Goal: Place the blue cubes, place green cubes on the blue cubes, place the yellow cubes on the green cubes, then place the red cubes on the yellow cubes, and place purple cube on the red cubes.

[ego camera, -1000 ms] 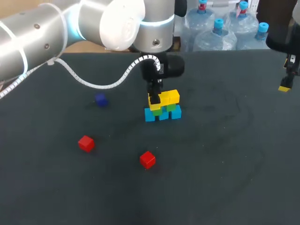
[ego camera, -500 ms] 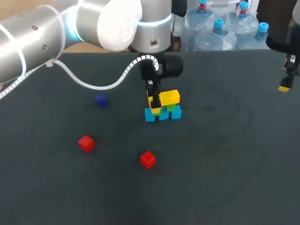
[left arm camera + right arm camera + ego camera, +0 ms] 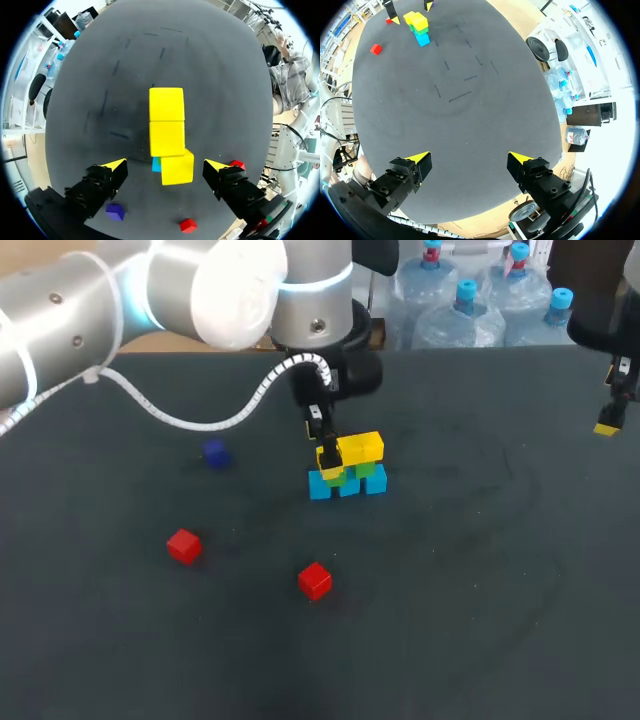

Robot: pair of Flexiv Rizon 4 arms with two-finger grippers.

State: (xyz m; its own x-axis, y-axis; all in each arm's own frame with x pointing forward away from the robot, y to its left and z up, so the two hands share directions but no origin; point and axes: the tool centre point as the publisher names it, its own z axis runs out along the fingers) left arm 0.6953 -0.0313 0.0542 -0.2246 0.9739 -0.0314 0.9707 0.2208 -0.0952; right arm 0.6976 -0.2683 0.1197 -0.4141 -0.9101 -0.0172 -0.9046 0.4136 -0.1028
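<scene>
Opening my left gripper (image 3: 165,165) over the yellow cubes (image 3: 166,120), I am keeping its fingers (image 3: 107,177) spread and empty. The red cubes (image 3: 184,545) are coming next.

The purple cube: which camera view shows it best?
The left wrist view: the purple cube lies close, its colour and faces plain, beside the left gripper. The head view shows it small, dark, left of the stack. The right wrist view lacks it.
</scene>
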